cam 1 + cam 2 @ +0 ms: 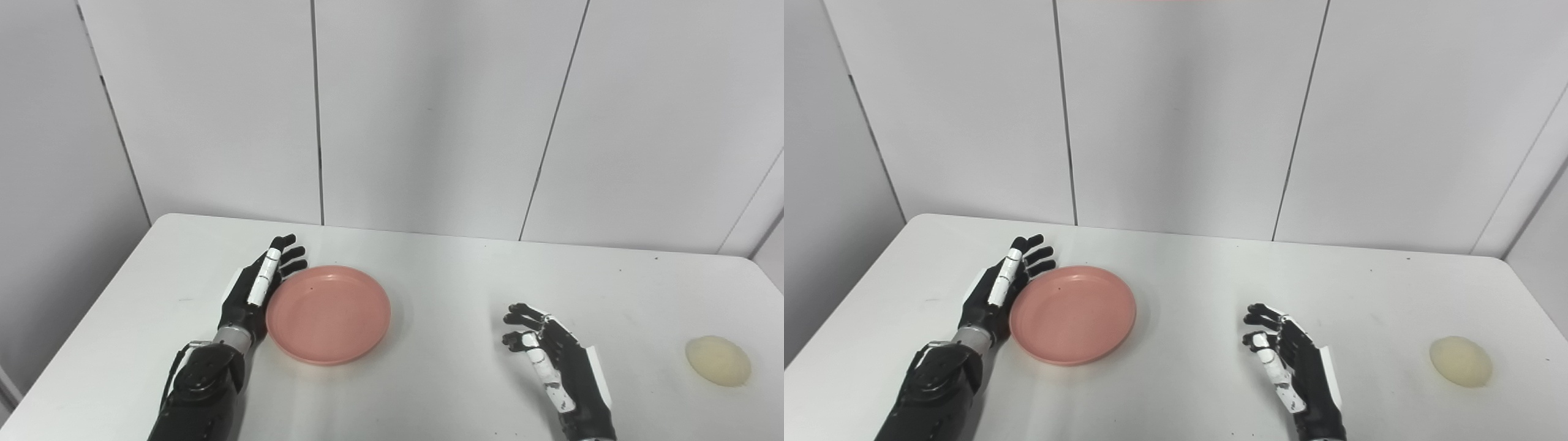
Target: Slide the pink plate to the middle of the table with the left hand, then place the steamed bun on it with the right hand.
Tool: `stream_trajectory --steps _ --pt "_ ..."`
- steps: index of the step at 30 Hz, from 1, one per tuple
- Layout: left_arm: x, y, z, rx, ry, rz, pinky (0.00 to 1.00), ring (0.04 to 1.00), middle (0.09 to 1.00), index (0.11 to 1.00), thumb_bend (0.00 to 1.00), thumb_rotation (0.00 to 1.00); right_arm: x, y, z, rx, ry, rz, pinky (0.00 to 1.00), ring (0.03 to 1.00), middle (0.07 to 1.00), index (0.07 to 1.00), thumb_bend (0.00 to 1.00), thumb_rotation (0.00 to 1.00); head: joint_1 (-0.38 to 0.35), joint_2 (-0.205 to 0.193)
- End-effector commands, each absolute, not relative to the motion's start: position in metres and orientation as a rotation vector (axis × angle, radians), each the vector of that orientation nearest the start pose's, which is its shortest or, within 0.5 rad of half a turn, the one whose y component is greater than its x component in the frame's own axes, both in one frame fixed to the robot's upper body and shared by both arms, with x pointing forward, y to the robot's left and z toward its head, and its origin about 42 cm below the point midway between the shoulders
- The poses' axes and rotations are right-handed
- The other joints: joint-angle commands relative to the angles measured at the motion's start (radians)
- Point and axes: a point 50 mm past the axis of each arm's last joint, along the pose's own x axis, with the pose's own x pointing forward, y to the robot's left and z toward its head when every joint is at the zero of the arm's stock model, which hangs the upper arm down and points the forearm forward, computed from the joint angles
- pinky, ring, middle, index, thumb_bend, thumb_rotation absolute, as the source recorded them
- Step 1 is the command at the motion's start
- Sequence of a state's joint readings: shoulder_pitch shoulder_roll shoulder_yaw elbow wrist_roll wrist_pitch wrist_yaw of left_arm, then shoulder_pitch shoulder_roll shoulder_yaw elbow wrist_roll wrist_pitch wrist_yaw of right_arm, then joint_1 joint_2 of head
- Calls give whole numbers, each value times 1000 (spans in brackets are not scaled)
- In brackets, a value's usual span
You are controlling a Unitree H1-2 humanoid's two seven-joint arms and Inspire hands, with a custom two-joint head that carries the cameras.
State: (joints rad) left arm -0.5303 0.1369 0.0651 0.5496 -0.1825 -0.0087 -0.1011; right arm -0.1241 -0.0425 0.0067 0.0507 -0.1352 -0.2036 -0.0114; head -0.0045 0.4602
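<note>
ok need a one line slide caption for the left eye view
Left hand against the pink plate; right hand open, bun apart.

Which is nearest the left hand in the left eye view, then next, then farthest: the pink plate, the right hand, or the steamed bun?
1. Round pink plastic plate, against the left hand.
2. Right hand, right of centre.
3. Pale yellow steamed bun, far right.

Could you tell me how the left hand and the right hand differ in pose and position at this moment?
The left hand stands edge-on against the left rim of the pink plate, fingers stretched straight; the right hand touches nothing, fingers loosely curled. The left hand is beside its target; the right hand lies well apart from the steamed bun, which sits near the table's right edge. Both hands are open and hold nothing.
</note>
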Motion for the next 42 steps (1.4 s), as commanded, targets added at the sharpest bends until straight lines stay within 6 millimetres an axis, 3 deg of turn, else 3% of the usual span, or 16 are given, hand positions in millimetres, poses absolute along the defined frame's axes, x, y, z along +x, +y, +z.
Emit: stream_trajectory --steps 1,13,18,26,31,42 --pt "457 224 148 -58 16 -152 764 812 842 846 777 869 310 -201 111 -147 -195 33 600 592 678 694 469 840 -14 6" --pt "456 199 150 -68 26 -208 757 811 837 845 784 868 313 -185 111 -149 -198 32 633 586 667 687 460 849 -120 34" --pt "452 180 148 -72 -3 -211 773 837 856 879 748 877 313 -179 111 -147 -204 30 574 593 703 697 447 838 -161 45" --pt "441 153 143 -107 -4 -219 741 820 843 872 723 879 310 -175 115 -155 -211 13 544 595 708 691 407 814 -190 63" --pt "436 137 137 -152 21 -239 777 846 860 879 726 877 309 -174 117 -155 -221 -1 533 586 694 684 403 785 -210 68" --pt "426 126 132 -167 40 -270 781 853 869 895 712 877 306 -175 123 -226 -250 -47 544 616 708 705 442 727 -225 78"
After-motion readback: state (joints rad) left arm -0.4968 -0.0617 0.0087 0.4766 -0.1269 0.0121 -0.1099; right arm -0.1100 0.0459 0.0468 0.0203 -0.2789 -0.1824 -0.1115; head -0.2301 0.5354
